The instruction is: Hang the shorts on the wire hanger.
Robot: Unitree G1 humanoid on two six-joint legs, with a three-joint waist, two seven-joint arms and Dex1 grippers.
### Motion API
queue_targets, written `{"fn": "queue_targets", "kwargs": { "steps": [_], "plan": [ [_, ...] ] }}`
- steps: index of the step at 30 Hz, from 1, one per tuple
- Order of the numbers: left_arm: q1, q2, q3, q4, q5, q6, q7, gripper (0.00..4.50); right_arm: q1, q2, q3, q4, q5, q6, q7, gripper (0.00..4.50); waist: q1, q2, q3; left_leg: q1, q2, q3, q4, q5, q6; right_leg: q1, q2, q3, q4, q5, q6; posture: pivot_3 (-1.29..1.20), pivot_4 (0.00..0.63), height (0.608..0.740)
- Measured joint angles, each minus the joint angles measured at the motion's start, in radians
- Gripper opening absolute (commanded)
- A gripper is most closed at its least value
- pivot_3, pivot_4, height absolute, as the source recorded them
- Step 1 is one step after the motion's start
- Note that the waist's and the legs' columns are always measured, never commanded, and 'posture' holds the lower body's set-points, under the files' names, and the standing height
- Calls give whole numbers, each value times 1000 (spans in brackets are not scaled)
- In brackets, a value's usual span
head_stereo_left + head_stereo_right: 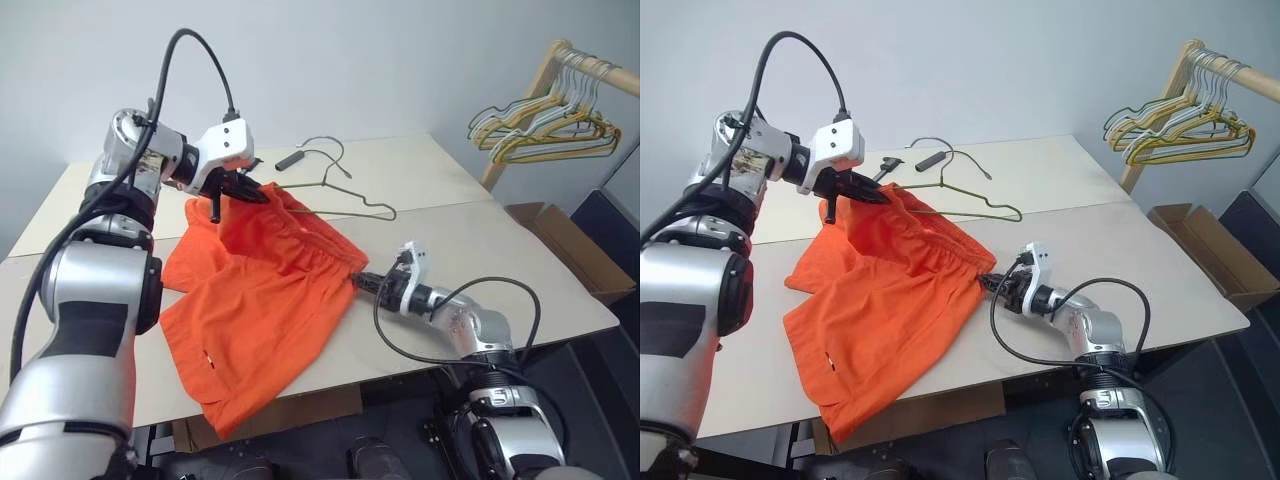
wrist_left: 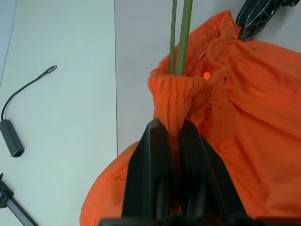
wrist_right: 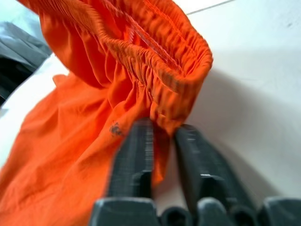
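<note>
From the head views, the shorts [image 1: 262, 300] are seen spread over the pale table [image 1: 480, 250], one leg hanging past its near edge. The left gripper [image 1: 243, 192] is held above the table at the far end of the waistband, clenched on a lifted bunch of the fabric. The wire hanger [image 1: 345, 196] is held up off the table, one end reaching to that raised bunch. The right gripper [image 1: 360, 281] is placed low at the waistband's near corner, closed on its edge. A bunch of yellow, grey and white hangers [image 1: 545, 125] is hung from a wooden rail on the right.

In the left wrist view, the fingers [image 2: 150, 169] are seen pinching gathered orange cloth, from which two green-grey wires rise. A small black cable [image 2: 16, 122] lies on the table nearby.

In the right wrist view, the elastic waistband is caught between the two black fingers [image 3: 134, 155].
</note>
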Motion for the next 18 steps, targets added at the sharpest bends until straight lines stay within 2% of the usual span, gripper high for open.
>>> {"fn": "queue_targets", "kwargs": {
  "steps": [7, 11, 18],
  "plan": [
    [1, 22, 17, 0, -20, -3, -67, 0, -16, -35, 3, 20, -12, -21, 12, 58, -1, 0, 0, 0, 0, 0, 0, 0, 0, 0, 0, 0, 0, 0, 0, -108, 0, 740],
    [2, 59, 16, 0, -59, -4, -148, 0, -27, -114, -2, 21, -20, -57, 48, 58, -2, 0, 0, -1, 0, 0, 0, 0, 0, 0, 0, 0, 0, 0, 0, -109, 0, 740],
    [22, 89, -66, -19, -165, -9, -158, 0, -86, -293, 4, 67, -18, -90, 245, 58, 1, 0, 0, 0, 0, 0, 0, 0, 0, 0, 0, 0, -1, 0, 0, -103, 0, 740]
  ]
}}
